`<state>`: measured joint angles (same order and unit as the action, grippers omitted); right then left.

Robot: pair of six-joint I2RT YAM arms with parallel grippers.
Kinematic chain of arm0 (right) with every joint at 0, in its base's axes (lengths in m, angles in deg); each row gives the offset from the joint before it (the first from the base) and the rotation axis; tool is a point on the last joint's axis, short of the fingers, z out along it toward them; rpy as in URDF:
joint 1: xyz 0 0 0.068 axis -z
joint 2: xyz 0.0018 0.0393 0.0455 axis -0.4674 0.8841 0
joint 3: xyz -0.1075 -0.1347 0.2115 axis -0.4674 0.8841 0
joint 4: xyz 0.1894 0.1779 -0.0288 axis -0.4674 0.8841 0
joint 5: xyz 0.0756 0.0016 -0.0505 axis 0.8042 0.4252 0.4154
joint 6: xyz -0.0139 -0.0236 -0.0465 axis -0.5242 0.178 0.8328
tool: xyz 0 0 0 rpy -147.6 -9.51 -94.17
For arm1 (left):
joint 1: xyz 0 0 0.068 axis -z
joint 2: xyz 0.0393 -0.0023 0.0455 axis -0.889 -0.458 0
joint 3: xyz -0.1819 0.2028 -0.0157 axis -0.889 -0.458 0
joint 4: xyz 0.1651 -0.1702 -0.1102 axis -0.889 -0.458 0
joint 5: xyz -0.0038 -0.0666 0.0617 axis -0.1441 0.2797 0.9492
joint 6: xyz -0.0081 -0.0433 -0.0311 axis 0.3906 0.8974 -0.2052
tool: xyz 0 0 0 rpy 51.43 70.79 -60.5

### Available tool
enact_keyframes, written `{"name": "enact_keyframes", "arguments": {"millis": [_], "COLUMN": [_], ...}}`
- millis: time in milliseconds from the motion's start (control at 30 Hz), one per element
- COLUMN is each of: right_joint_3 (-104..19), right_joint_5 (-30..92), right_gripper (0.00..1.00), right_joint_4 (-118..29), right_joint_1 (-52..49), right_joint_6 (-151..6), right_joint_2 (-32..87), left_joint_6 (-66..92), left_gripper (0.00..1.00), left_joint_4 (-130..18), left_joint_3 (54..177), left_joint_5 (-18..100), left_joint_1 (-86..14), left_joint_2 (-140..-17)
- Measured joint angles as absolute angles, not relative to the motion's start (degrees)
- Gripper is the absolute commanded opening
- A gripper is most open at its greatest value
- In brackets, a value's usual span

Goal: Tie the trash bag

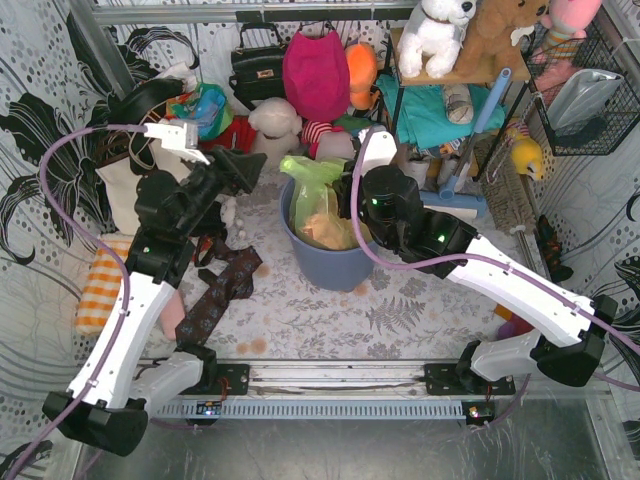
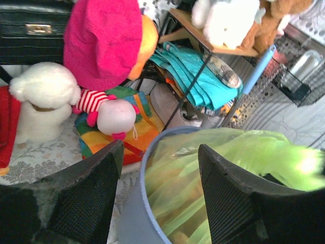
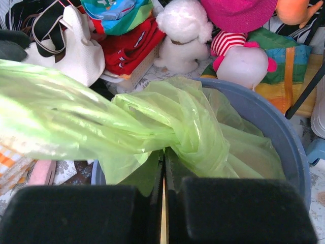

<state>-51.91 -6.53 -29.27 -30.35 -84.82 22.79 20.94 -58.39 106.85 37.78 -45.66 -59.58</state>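
Observation:
The trash bag (image 1: 314, 196) is thin lime-green plastic, sitting in a round blue-grey bin (image 1: 340, 265) mid-table, with brown waste showing through it. Its top is gathered into a twisted knot (image 3: 183, 124) above the bin rim (image 3: 269, 119). My right gripper (image 3: 164, 156) is shut on the bag's plastic just under that knot, and a loose tail of bag (image 3: 56, 109) stretches off to the left. My left gripper (image 2: 161, 152) is held open and level, short of the bin, with the bag (image 2: 238, 152) beyond its fingers and nothing between them. From above, the left gripper (image 1: 243, 170) sits left of the bag.
Plush toys (image 1: 275, 122), a pink hat (image 1: 316, 70) and a black handbag (image 1: 258, 65) crowd the back. A cream tote (image 3: 76, 48) lies left. A shelf (image 1: 440, 75) with teal cloth stands behind right, beside a wire basket (image 1: 590, 100). An orange checked cloth (image 1: 100, 285) lies at left.

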Motion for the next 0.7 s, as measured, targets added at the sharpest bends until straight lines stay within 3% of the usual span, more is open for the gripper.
{"name": "enact_keyframes", "arguments": {"millis": [333,700], "right_joint_3": [-51.9,-51.9], "right_joint_5": [-6.5,-6.3], "right_gripper": [0.0,0.0], "right_joint_4": [-28.9,-28.9], "right_joint_1": [-30.4,-30.4], "right_joint_6": [-85.0,-86.1], "right_joint_2": [22.9,22.9], "left_joint_6": [24.5,29.5], "left_gripper": [0.69,0.69], "left_joint_4": [-52.5,-41.6], "left_joint_3": [105.5,105.7], "left_joint_5": [27.2,-0.5], "left_joint_1": [-51.0,-51.2], "left_joint_2": [-58.4,-76.4]}}
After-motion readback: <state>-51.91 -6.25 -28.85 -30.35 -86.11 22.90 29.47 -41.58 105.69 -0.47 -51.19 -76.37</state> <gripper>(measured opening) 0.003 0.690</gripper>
